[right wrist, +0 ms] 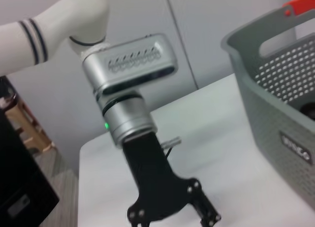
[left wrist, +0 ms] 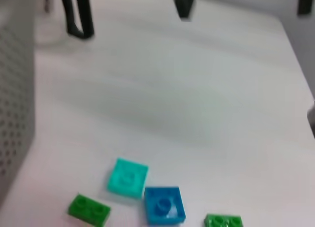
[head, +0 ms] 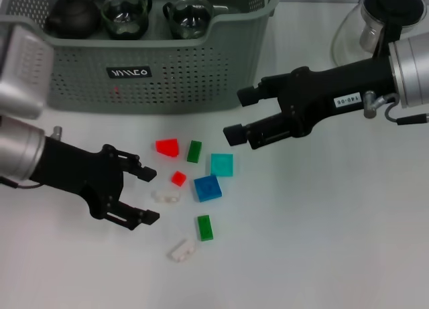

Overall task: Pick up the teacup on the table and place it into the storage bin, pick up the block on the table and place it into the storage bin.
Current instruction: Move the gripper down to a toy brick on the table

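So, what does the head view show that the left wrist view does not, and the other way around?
Only the head view shows the left pincer, open and empty beside the blocks, the right pincer, open above the table, the red blocks, the white blocks, and the glass teacups and dark teapot in the storage bin. The left wrist view adds the far corner of the table. Both share the teal block, the blue block, two green blocks, the bin wall and the white table.
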Tool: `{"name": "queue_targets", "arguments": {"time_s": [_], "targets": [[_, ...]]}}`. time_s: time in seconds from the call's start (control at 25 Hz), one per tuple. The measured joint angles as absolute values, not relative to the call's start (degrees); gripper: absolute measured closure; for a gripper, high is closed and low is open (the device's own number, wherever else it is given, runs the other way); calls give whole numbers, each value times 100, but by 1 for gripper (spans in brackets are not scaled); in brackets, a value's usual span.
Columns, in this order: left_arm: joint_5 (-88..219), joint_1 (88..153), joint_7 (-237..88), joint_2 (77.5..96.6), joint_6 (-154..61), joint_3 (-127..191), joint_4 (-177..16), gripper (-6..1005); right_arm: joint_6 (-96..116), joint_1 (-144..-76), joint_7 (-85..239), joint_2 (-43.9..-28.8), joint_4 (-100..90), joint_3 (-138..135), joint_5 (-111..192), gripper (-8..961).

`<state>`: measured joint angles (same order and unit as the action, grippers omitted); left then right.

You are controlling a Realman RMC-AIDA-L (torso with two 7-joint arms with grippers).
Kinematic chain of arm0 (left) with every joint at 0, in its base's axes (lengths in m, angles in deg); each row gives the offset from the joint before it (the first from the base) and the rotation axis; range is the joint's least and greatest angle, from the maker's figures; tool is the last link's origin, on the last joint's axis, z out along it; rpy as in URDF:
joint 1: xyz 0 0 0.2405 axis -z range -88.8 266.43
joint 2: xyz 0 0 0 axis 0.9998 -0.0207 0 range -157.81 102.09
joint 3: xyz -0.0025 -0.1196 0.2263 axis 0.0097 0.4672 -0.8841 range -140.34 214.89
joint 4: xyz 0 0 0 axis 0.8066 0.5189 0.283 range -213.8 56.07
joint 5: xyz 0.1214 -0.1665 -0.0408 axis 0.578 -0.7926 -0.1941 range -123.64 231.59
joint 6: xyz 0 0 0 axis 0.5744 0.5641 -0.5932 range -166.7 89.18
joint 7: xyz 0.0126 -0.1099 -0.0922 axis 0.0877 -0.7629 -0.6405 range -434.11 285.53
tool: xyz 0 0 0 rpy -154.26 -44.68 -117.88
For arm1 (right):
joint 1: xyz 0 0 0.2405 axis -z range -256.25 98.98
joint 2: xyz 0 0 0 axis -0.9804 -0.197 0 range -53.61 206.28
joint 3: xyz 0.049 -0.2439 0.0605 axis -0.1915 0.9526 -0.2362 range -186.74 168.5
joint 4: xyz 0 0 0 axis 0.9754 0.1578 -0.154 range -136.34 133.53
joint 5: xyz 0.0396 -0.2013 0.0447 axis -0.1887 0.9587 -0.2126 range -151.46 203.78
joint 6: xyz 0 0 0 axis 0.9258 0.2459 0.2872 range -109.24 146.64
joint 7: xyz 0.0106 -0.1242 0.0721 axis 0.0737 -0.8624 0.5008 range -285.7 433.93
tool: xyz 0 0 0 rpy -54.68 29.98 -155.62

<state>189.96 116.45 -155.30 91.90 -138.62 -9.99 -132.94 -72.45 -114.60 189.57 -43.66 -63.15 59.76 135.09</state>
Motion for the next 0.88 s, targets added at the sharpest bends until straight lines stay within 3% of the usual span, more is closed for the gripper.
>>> {"name": "queue_targets", "arguments": {"time_s": [0.48,0.88], "targets": [[19826,11941,-16031,9625,-13835,-1600,-14378,201,-7236,-11689,18771,-4390,-5808,5921,13511,8],[19961,12000,-16974,9643,-13866,-2714,-15207,202,-6948,-11637,17573,-4389,-5119,5994,13510,8]]}}
